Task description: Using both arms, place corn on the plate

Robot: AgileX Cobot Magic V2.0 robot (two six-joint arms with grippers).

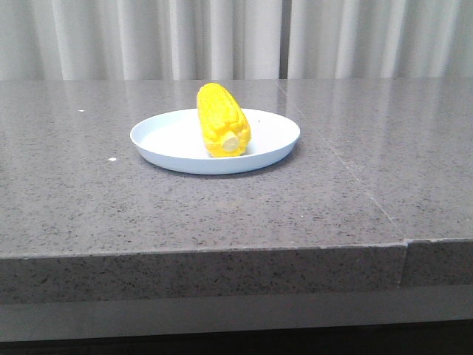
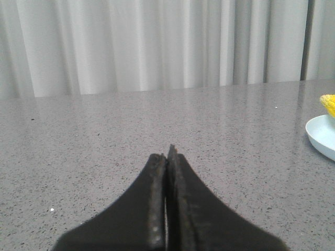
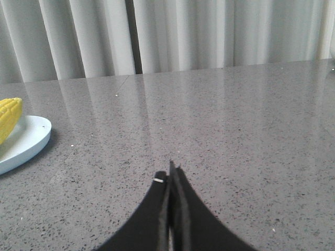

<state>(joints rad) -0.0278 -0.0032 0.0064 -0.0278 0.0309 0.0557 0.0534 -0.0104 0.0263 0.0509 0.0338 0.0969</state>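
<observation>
As seen from the front, the corn (image 1: 222,120) lies inside the plate (image 1: 162,139), its pale stub end turned toward the camera and its tapered tip pointing away toward the curtain (image 1: 148,37); the cob rests on the plate's floor, slightly right of the plate's middle, and reaches back to the far rim. The plate stands on the grey speckled tabletop (image 1: 89,200), roughly midway across it and well back from the near edge; a thin seam (image 1: 355,181) runs through the stone to the right of the plate. Neither arm appears in the front view. Left wrist view: the left claw (image 2: 167,157) is pressed together with its two dark fingers (image 2: 152,209) touching along their length and nothing between them, held over bare tabletop; the plate's rim (image 2: 319,133) and a bit of the corn (image 2: 328,103) show at one edge of that picture, well apart from the claw. Right wrist view: the right claw (image 3: 170,175) is likewise closed tight on nothing, fingers (image 3: 183,219) meeting at a point, with the plate (image 3: 26,141) and the corn's end (image 3: 10,117) off to the side, well apart from it
</observation>
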